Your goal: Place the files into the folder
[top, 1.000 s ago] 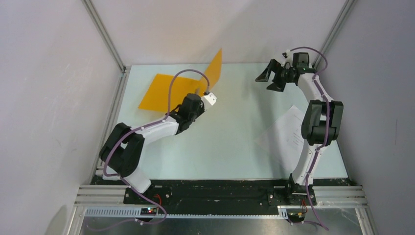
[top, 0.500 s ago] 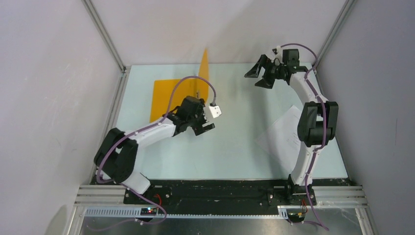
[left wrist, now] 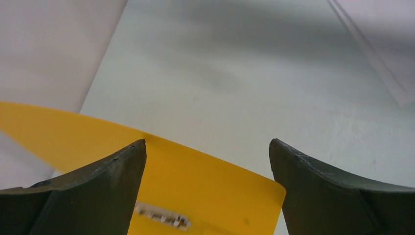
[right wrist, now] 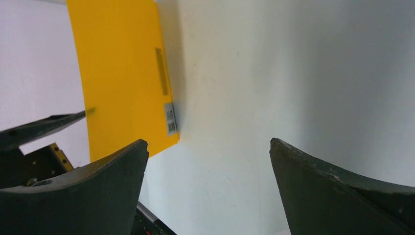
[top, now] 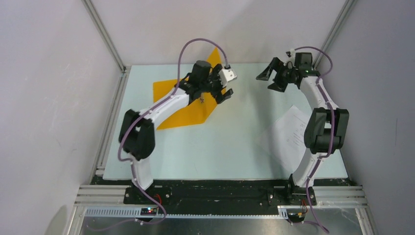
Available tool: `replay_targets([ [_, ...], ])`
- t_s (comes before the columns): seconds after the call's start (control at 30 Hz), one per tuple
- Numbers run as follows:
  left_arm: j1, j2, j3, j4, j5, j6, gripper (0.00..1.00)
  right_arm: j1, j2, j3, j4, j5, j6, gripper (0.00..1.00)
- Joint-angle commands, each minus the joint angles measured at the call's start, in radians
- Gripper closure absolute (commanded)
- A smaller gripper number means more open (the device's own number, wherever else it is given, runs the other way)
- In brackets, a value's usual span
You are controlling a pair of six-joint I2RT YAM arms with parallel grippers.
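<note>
**Top external view:** The orange-yellow folder [top: 188, 108] lies open on the pale table [top: 230, 142]. One leaf is flat and the other is raised behind your left arm, which crosses the flat leaf and hides part of it. Your left gripper [top: 221, 87] hangs at the folder's right edge, beside the raised leaf. Its jaws look parted, but you cannot tell from here whether either one touches the card. Your right gripper [top: 270, 81] is to the right of the folder and well apart from it, spread wide and holding nothing. The files [top: 288, 134] lie flat well to the right of the folder. Your right arm covers their right side, and the print is too small to read.

**Left wrist view:** The left gripper [left wrist: 206, 143] is spread wide with nothing between its jaws. The folder [left wrist: 210, 188] shows past the gap, cut off by the bottom edge. A small metal clip [left wrist: 161, 217] on it is blurred. A pale strip in the upper right corner cannot be made out.

**Right wrist view:** The right gripper [right wrist: 205, 142] is also wide open and empty. The folder [right wrist: 122, 73] stands at upper left, with its barcode sticker [right wrist: 170, 117] near the lower corner. The dark shapes left of the folder are cut off.
</note>
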Motion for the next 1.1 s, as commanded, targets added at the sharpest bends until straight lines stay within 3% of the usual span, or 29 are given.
replay_targets([
  [0.0, -0.001, 0.171, 0.169, -0.013, 0.117, -0.143, 0.0, -0.072, -0.102, -0.071, 0.005, 0.02, -0.006, 0.01],
  [0.17, 0.001, 0.252, 0.175, 0.094, 0.19, -0.443, 0.0, -0.127, -0.149, -0.127, -0.025, 0.029, -0.018, 0.0],
  [0.27, 0.005, 0.312, 0.158, 0.135, 0.186, -0.674, 0.0, -0.143, -0.161, -0.147, -0.041, 0.023, -0.035, 0.01],
  [0.4, 0.03, 0.396, 0.185, 0.179, 0.129, -0.864, 0.03, -0.134, -0.16, -0.14, -0.052, 0.013, -0.063, 0.01],
  [0.63, 0.094, 0.276, 0.175, 0.191, 0.142, -0.913, 0.03, 0.01, -0.077, -0.028, 0.017, 0.018, -0.117, 0.08],
  [0.73, 0.142, 0.213, 0.147, 0.153, 0.099, -0.943, 0.04, 0.131, 0.013, 0.055, 0.084, 0.007, -0.158, 0.2],
  [0.83, 0.214, 0.167, 0.122, 0.096, -0.018, -0.959, 0.05, 0.269, 0.142, 0.271, 0.081, -0.022, -0.19, 0.29],
  [0.97, 0.294, 0.146, 0.127, 0.005, -0.133, -0.924, 0.05, 0.337, 0.374, 0.517, 0.097, 0.005, -0.083, 0.44],
  [1.07, 0.332, 0.141, 0.115, -0.035, -0.159, -0.922, 0.04, 0.369, 0.474, 0.589, 0.08, 0.096, -0.097, 0.56],
])
